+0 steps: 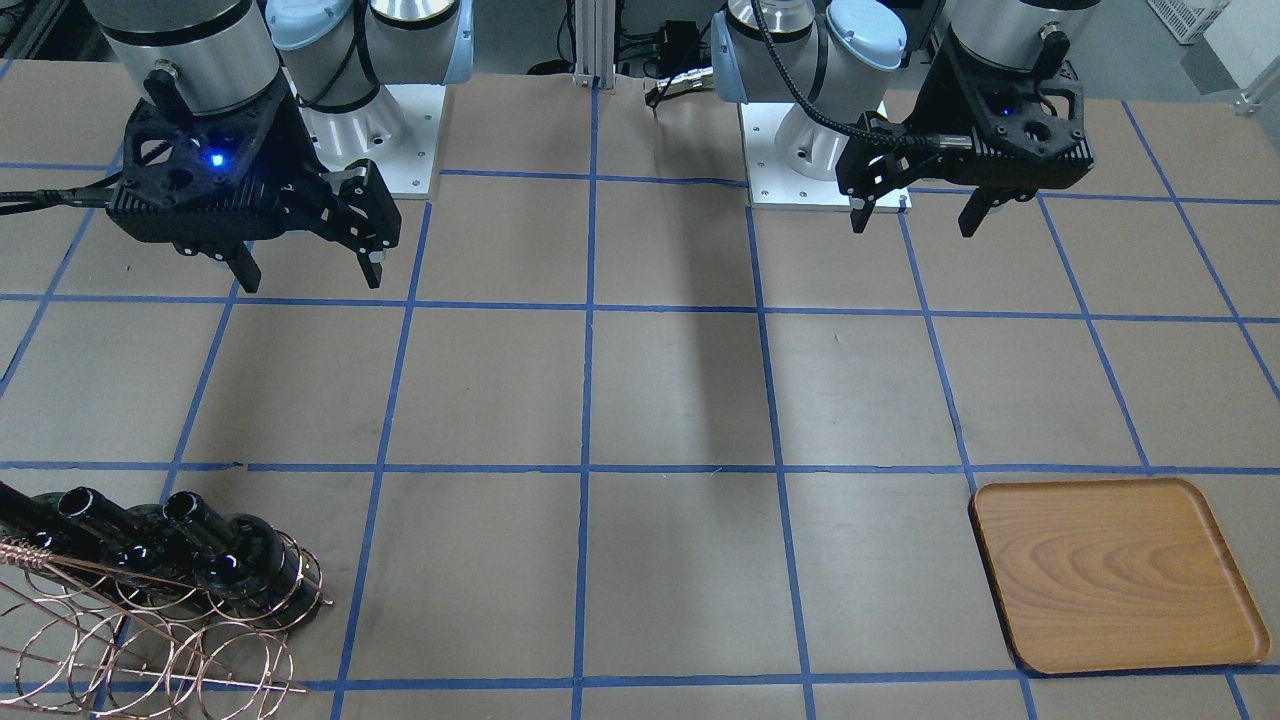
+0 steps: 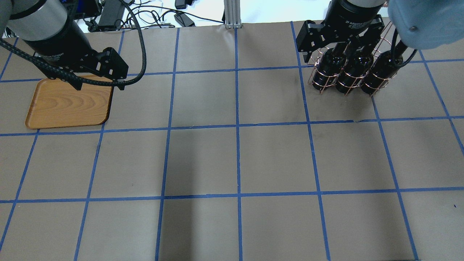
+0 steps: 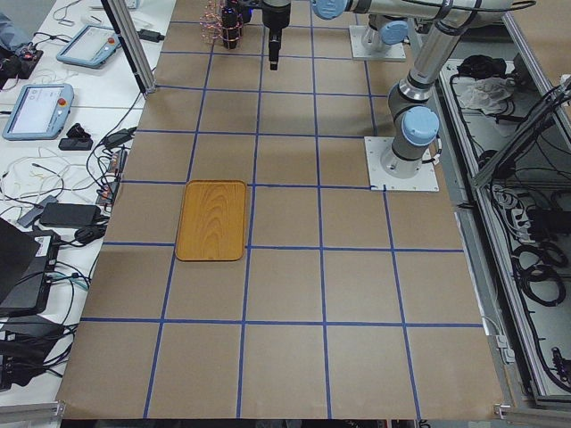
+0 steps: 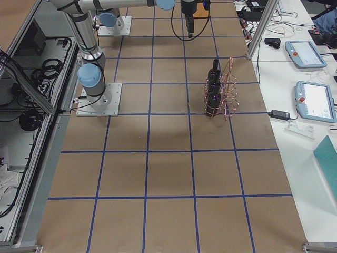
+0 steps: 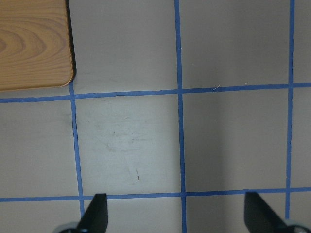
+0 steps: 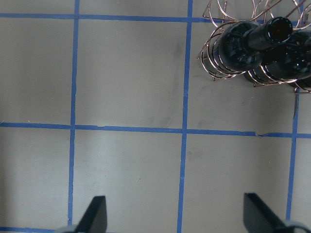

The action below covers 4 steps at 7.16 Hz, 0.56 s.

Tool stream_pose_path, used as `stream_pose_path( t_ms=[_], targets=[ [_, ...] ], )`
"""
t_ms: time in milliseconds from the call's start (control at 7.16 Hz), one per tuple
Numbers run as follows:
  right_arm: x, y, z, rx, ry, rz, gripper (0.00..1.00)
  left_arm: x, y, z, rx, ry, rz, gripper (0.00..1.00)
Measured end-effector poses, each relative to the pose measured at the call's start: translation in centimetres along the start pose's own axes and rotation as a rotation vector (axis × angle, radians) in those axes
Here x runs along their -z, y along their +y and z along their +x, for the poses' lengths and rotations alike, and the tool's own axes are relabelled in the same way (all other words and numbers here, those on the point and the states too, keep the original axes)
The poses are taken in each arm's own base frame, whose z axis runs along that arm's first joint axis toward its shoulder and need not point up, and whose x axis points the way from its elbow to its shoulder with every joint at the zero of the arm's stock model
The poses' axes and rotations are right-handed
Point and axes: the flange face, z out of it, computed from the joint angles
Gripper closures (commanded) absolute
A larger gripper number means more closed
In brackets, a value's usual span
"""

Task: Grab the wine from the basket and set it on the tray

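Three near-black wine bottles (image 2: 353,74) stand upright in the copper wire basket (image 1: 150,640) at the table's far right. They also show in the front view (image 1: 230,560) and the right wrist view (image 6: 248,46). The wooden tray (image 2: 69,103) lies flat and bare at the far left; its corner shows in the left wrist view (image 5: 31,43). My right gripper (image 1: 305,280) hangs open and empty, high above the table on the robot's side of the basket. My left gripper (image 1: 914,228) hangs open and empty, high above the table on the robot's side of the tray.
The table (image 2: 235,163) is brown with a blue tape grid. The arm bases (image 1: 830,150) stand at the robot's edge. Teach pendants and cables (image 4: 310,52) lie on a side bench beyond the basket.
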Motion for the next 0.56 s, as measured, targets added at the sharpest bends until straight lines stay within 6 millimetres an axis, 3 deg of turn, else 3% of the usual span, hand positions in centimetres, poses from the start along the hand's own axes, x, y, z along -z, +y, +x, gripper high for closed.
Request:
stream_pose_path(
  t_ms=[559],
  targets=[
    [0.02, 0.07, -0.03, 0.013, -0.003, 0.005, 0.0, -0.32, -0.44, 0.01, 0.005, 0.002, 0.004, 0.0]
  ],
)
